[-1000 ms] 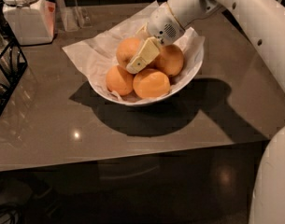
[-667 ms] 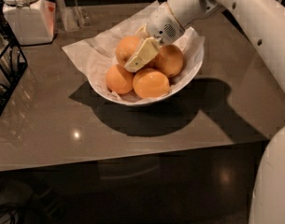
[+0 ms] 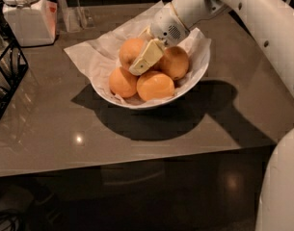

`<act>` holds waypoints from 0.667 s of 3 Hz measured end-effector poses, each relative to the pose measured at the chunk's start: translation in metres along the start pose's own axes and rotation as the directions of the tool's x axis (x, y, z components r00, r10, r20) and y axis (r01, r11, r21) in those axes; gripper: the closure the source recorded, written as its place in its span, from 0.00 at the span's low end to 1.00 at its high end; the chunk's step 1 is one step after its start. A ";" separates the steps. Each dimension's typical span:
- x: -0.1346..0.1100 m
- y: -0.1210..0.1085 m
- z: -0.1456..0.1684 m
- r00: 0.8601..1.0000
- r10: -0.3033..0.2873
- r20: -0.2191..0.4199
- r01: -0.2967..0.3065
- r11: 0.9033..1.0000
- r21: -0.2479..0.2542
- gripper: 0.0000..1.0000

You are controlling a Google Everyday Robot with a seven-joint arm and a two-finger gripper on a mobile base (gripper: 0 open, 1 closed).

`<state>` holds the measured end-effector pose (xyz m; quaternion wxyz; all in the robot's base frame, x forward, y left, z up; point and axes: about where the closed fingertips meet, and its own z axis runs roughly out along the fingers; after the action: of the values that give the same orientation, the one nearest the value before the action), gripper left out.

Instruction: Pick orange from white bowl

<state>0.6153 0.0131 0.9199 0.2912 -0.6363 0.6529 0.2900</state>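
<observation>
The white bowl (image 3: 197, 76), lined with crumpled white paper, sits mid-table and holds several oranges. The duller, brownish orange (image 3: 176, 63) lies at the bowl's right side. Brighter oranges lie at the upper left (image 3: 128, 52), lower left (image 3: 121, 83) and front (image 3: 155, 86). My gripper (image 3: 144, 57) reaches down into the bowl from the upper right. It grips the upper-left orange, with one finger on each side of it. Part of the gripper is hidden behind the wrist and the fruit.
A white lidded jar (image 3: 26, 16) stands at the back left. A black wire rack (image 3: 6, 76) is at the left edge. The white paper (image 3: 88, 54) spreads out left of the bowl. My white arm (image 3: 262, 28) crosses the right side.
</observation>
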 end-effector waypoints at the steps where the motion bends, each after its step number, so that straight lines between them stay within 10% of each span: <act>1: -0.016 0.022 -0.018 0.999 -0.041 0.000 0.041 0.999 0.016 1.00; 2: -0.038 0.066 -0.048 0.995 -0.095 0.031 0.092 0.991 0.092 1.00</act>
<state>0.5495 0.0031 0.9807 0.3447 -0.6471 0.6295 0.2573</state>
